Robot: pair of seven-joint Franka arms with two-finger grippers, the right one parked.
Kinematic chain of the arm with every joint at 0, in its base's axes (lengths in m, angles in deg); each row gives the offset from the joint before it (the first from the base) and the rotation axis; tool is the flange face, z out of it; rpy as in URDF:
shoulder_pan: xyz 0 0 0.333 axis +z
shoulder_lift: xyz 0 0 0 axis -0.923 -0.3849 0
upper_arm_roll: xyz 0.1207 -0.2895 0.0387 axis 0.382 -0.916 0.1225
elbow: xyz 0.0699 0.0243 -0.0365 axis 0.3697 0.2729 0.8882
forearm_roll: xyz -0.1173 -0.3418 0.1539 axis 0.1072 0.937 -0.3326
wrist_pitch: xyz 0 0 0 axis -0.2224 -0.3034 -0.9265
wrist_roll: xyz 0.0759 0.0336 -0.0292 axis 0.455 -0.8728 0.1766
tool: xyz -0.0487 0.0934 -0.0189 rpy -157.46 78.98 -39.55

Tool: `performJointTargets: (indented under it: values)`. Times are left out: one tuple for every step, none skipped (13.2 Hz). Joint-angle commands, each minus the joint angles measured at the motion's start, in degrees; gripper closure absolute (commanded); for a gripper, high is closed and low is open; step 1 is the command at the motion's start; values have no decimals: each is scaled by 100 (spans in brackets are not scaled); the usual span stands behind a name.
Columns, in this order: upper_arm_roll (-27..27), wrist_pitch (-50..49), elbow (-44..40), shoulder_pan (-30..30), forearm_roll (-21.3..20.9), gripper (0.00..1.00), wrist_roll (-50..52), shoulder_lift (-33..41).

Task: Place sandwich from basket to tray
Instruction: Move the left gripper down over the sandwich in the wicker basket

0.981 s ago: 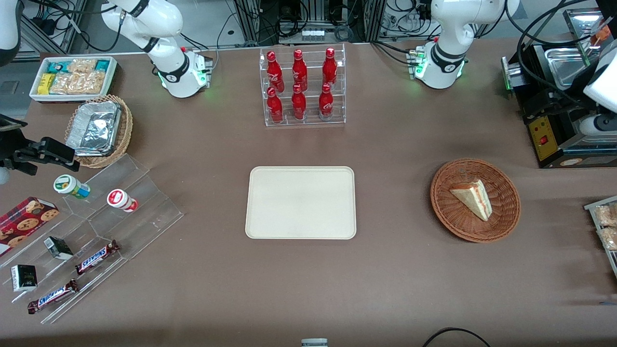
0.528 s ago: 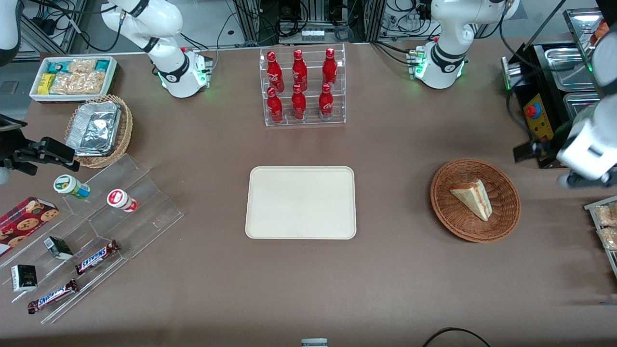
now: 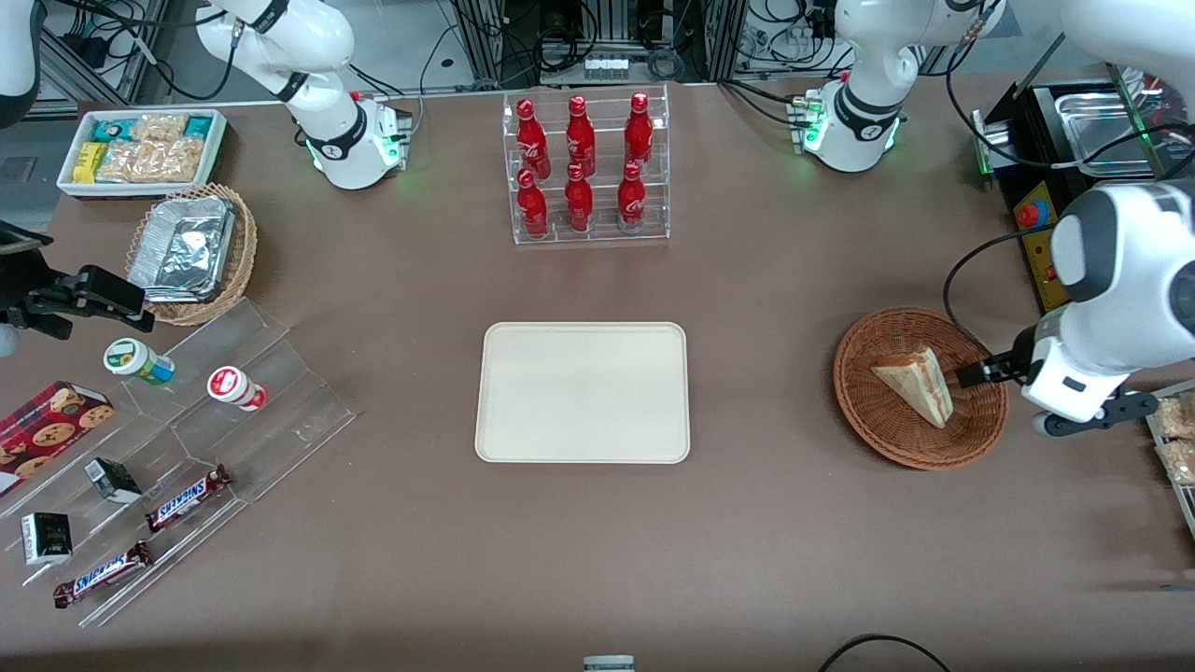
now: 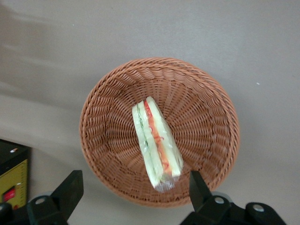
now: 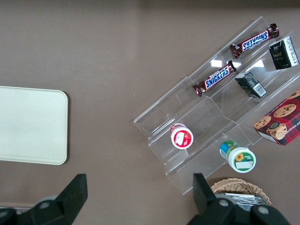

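Observation:
The sandwich [image 3: 917,383] is a pale wedge with red and green filling and lies in the round reddish-brown basket [image 3: 873,420], toward the working arm's end of the table. The left wrist view looks straight down on the sandwich [image 4: 156,143] and the basket [image 4: 206,117]. My left gripper [image 3: 980,375] hovers above the basket's rim at the working arm's end, open and empty, with its black fingers [image 4: 70,187] spread wide. The cream tray [image 3: 583,392] lies bare in the middle of the table and also shows in the right wrist view [image 5: 33,124].
A clear rack of red bottles [image 3: 585,168] stands farther from the front camera than the tray. A black machine [image 3: 1036,233] and a tray of snack packets [image 3: 1172,439] flank the basket. A clear stepped stand with snacks [image 3: 187,448] and a tan foil basket [image 3: 191,252] lie toward the parked arm's end.
My left arm has swung down from over the black machine to well above the basket's rim. The sandwich, basket and tray have not moved.

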State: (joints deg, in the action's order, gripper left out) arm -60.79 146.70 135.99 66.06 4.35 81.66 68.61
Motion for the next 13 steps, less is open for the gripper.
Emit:
performJointTargets:
  values:
    - [28, 755, 765, 7, -1, 0, 681, 196]
    - [28, 1045, 976, 7, -1, 0, 1085, 187]
    - [28, 1274, 1161, -28, 8, 0, 1437, 187]
    - [28, 1450, 1311, -54, 16, 0, 1702, 187]
    - [20, 1687, 1486, -55, 51, 0, 1983, 187]
    - [20, 1951, 1636, -63, 52, 0, 2351, 187]
    - [11, 2153, 1785, -72, 52, 0, 2538, 187]
    - [11, 2347, 1917, -81, 69, 0, 2609, 179]
    - [11, 2497, 1997, -81, 69, 0, 2819, 161]
    - [11, 2550, 2015, -107, 60, 0, 2977, 109]
    - [2, 2568, 2015, -151, 60, 0, 3022, 56]
    - [2, 2568, 2033, -221, 60, 0, 3058, 12]
    - [2, 2577, 2068, -239, 60, 0, 3102, -6]
